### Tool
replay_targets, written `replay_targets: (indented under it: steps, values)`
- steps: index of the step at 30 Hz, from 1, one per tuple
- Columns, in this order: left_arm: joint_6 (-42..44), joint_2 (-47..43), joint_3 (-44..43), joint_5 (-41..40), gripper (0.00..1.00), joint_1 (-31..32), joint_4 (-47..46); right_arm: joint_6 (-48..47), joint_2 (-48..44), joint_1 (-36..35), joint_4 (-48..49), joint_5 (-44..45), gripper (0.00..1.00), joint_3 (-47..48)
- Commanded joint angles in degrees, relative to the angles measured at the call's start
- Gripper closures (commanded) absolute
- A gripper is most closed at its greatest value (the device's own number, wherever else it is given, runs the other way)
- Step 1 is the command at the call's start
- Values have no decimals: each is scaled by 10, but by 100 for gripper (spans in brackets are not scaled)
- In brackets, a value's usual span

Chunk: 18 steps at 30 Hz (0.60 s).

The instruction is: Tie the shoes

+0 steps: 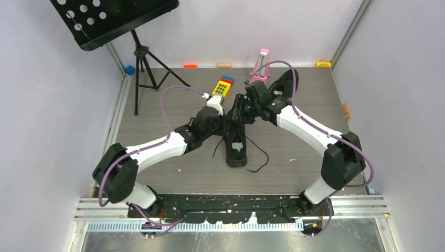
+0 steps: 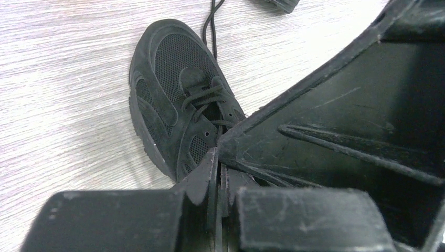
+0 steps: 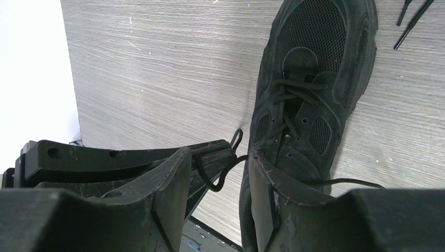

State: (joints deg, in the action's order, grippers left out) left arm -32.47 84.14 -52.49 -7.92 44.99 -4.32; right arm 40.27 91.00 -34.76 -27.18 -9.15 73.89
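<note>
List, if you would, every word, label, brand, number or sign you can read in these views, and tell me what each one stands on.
No text can be read in any view.
Yellow keypad toy: its keys may carry marks, but they are too small to read.
Pink metronome: any scale on it is too small to read.
Shoes: no brand or label shows, even in the close wrist views.

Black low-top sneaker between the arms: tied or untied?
Untied: thin black laces of the black low-top sneaker trail loose across the grey wood-grain table.

No legible text or numbers
</note>
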Motion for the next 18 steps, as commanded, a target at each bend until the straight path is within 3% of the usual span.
replay_targets:
  steps: [1,18]
  values:
    - [8,-20,-21,-9,100,-3,-4,-4,-44,-3,-4,0,51,1]
    - [7,-24,-18,-6,100,-3,-9,28,-38,-9,25,-25,55,-21]
